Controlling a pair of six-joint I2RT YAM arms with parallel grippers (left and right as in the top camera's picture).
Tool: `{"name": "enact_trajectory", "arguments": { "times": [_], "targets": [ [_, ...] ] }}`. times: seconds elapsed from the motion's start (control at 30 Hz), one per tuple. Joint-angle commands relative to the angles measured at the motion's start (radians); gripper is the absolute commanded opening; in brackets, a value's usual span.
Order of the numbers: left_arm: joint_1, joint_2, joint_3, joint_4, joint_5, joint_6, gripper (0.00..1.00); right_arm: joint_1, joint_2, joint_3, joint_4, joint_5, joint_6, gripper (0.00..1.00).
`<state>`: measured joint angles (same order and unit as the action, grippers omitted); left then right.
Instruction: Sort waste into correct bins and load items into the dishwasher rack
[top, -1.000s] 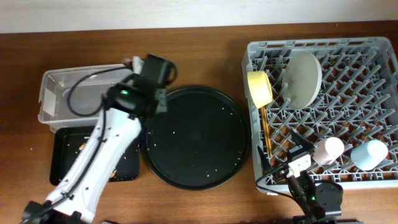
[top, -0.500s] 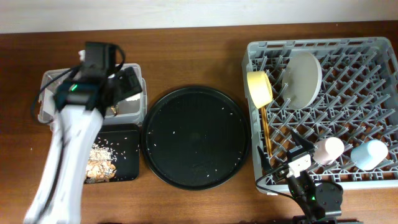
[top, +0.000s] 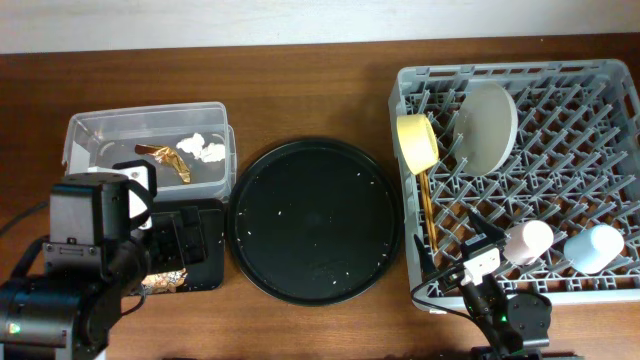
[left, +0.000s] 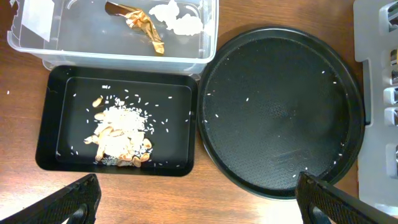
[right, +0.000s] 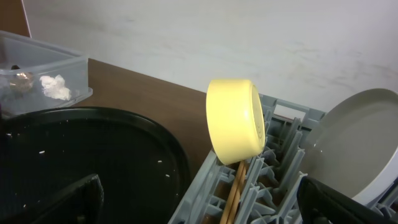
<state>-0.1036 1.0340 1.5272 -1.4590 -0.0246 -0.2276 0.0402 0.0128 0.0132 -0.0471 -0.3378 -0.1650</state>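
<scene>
The gold-brown wrapper (left: 140, 22) and the white tissue wad (left: 180, 18) lie in the clear tub (top: 100, 125). Beige food scraps (left: 118, 134) sit in the shallow black tray (left: 46, 124) just in front of it. In the grey dishwasher rack (top: 520, 75) stand the grey plate (top: 487, 125), the yellow bowl (top: 417, 140), the chopsticks (top: 427, 210), the pink cup (top: 528, 241) and the light-blue cup (top: 594, 247). My left gripper (left: 198, 193) hangs open and empty above the table's front, near the black tray. My right gripper (right: 199, 193) is open and empty at the rack's front left corner.
A large round black tray (top: 315, 220), speckled with crumbs, lies between the bins and the rack. The left arm's body (top: 70, 290) covers the front left of the table. The rack's wall rises close to the right gripper.
My left arm has drawn back from over the clear tub to the front left, and its jaws have opened. The wrapper and tissue now show in the tub. The right arm has not moved.
</scene>
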Motion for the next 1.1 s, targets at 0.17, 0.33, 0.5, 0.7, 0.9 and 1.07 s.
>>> {"name": "enact_trajectory", "arguments": {
  "times": [0.17,0.33,0.5,0.7,0.9,1.07],
  "targets": [
    [-0.045,-0.108,-0.076,0.308,-0.014,0.051,0.99,0.005,-0.006,-0.008,-0.001,0.009,0.000,0.98],
    [-0.044,-0.414,-0.567,0.825,0.075,0.176,0.99,0.005,-0.006,-0.008,-0.001,0.009,0.001,0.98],
    [-0.044,-0.722,-1.069,1.207,0.075,0.176,0.99,0.005,-0.006,-0.008,-0.001,0.009,0.000,0.98],
    [-0.044,-0.994,-1.455,1.481,0.081,0.176,0.99,0.005,-0.006,-0.008,-0.001,0.009,0.000,0.98],
    [-0.044,-1.030,-1.519,1.422,0.068,0.177,0.99,0.005,-0.006,-0.008,-0.001,0.009,0.001,0.98],
    [-0.043,-1.029,-1.519,1.382,0.063,0.176,0.99,0.005,-0.006,-0.008,-0.001,0.009,0.001,0.98]
  ]
}}
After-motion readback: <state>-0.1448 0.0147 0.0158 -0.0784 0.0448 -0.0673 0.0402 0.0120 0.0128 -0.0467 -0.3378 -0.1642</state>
